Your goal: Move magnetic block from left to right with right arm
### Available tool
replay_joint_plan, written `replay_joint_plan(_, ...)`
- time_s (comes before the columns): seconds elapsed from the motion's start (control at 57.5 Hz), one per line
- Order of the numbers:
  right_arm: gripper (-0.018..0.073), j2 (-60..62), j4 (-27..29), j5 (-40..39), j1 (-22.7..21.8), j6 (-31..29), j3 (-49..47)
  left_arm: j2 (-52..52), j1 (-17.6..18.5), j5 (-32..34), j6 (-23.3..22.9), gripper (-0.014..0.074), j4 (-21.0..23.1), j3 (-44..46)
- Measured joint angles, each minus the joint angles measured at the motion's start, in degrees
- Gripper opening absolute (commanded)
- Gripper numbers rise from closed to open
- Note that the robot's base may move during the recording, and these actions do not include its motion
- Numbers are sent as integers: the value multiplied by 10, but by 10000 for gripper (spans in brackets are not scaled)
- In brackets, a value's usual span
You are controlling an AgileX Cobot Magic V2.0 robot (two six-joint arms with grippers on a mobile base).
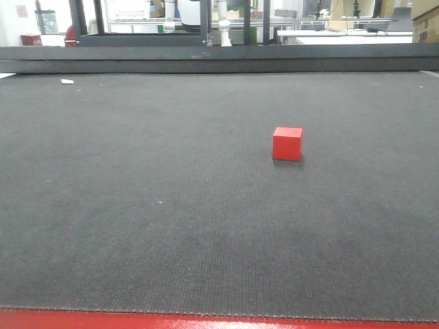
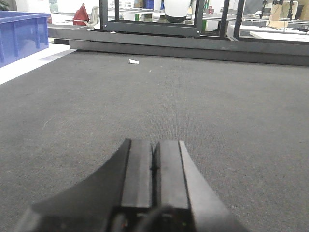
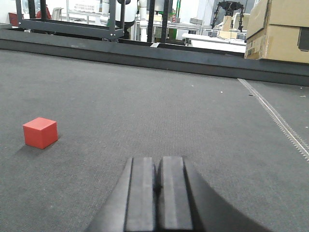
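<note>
reaching step, not yet begun. magnetic block (image 3: 40, 133): alone on grey desk (image 3: 193, 111), ahead-left of right hand (image 3: 157, 166), well apart. right hand: clenched, empty. left hand (image 2: 154, 147): clenched, empty. advice: unclench first, swing left, straddle flat faces squarely.

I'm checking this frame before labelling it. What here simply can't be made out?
Small bright-red matte cube: far and bottom faces hidden by its own body, front view.
Tiny white scrap: too small to identify, front view.
Black two-finger right end effector: base cut off by bottom edge, right wrist view.
Brown cardboard box: cropped by right edge, same view.
</note>
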State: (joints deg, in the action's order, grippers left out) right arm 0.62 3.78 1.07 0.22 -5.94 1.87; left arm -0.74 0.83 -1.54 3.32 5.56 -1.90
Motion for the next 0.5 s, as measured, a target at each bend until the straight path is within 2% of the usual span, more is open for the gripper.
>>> replay_joint_plan(0.504,57,0,0,5,0,0,0,0,0,0,0,-126,0,0)
